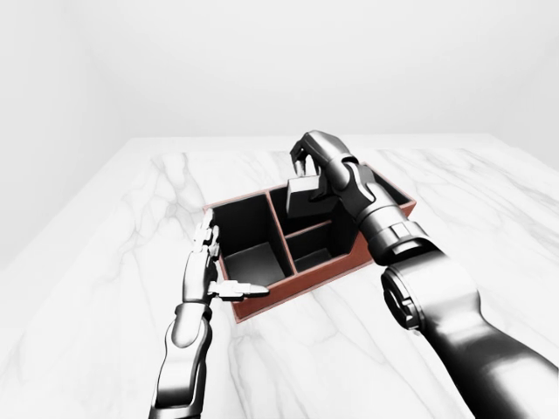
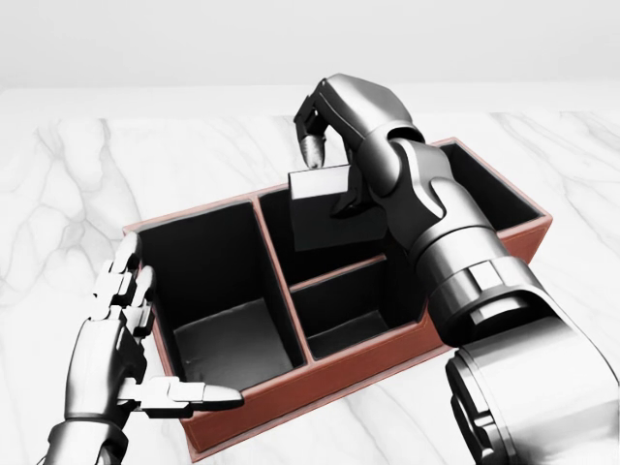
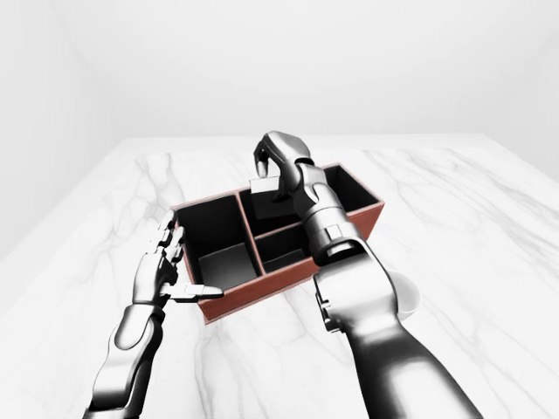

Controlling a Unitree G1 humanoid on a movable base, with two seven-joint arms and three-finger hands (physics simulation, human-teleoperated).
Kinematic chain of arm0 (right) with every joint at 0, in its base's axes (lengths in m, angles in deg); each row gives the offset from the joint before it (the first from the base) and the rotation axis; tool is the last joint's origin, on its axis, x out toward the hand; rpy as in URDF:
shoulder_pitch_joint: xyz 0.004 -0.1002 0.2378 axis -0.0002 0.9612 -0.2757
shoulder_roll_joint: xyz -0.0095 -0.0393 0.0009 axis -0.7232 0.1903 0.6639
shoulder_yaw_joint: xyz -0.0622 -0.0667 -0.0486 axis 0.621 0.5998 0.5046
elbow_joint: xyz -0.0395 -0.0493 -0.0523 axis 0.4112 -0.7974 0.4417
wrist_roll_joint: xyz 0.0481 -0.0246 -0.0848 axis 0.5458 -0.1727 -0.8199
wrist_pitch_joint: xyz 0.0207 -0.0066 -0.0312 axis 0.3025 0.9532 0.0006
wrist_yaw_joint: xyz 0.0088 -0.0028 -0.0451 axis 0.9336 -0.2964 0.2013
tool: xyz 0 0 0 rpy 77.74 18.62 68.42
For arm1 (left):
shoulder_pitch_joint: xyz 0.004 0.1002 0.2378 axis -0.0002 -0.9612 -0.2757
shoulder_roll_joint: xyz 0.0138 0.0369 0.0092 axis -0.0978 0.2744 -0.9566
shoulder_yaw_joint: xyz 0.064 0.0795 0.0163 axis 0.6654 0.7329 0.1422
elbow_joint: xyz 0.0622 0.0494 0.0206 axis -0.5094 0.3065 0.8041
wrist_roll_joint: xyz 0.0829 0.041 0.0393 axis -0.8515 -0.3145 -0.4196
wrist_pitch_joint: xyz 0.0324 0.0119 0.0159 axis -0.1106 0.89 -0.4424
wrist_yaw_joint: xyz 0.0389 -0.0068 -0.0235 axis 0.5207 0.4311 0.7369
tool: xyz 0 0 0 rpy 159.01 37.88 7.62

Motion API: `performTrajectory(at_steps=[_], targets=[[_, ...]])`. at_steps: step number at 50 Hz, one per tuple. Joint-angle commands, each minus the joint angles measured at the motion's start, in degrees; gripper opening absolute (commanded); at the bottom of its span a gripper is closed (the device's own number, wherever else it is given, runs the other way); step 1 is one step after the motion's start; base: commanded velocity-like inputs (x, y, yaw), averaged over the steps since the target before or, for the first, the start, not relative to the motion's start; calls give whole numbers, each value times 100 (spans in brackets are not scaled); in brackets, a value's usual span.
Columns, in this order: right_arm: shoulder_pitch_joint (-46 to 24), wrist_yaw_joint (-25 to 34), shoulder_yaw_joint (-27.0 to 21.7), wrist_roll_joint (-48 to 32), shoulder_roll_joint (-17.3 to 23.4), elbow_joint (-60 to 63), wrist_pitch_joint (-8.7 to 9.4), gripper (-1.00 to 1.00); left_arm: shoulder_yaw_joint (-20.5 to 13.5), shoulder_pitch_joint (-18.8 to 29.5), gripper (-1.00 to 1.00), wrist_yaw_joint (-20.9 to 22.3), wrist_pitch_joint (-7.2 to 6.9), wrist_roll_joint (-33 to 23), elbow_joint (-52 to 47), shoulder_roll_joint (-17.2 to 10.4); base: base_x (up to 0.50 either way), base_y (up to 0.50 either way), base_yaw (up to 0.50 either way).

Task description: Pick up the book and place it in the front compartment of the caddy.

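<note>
Book (image 2: 325,206) gripped in closed right hand (image 2: 341,121), above caddy (image 2: 320,373) compartment nearer table's (image 2: 77,174) far edge; lowering and release remaining, left hand (image 2: 121,334) open at caddy's left end.

one caddy (image 2: 320,373) at the head view's centre, with four compartments showing. one dark book (image 2: 325,208) over its upper middle. two hands: left (image 2: 121,344) at lower left, right (image 2: 334,121) at upper centre. one marble table (image 2: 77,194).

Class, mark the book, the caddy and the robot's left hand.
book (image 2: 325,208), head view, its dark cover.
caddy (image 2: 320,373), head view, its red outer wall.
left hand (image 2: 116,329), head view, its palm.
</note>
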Motion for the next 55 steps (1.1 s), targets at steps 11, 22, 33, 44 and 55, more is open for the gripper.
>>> performTrajectory(at_steps=[11,22,33,44,55], targets=[[-138,-283,-149,-111,-23,-155,0,-100,4,-7,99,-16,0,-24,-1,-1,0,0,0],[-181,-334,-145,-97,-74,-230,0,-100,-11,6,98,-17,0,-16,24,-2,0,0,0],[-251,-454,-159,-92,-107,-358,0,-100,-10,14,99,-20,0,-17,25,-3,0,0,0],[-255,-533,-165,-85,-143,-411,0,-100,-12,22,99,-23,0,-17,30,-4,0,0,0],[-208,-647,-159,-85,-178,-458,0,-100,-17,13,98,-23,0,-13,-19,-6,0,0,0]])
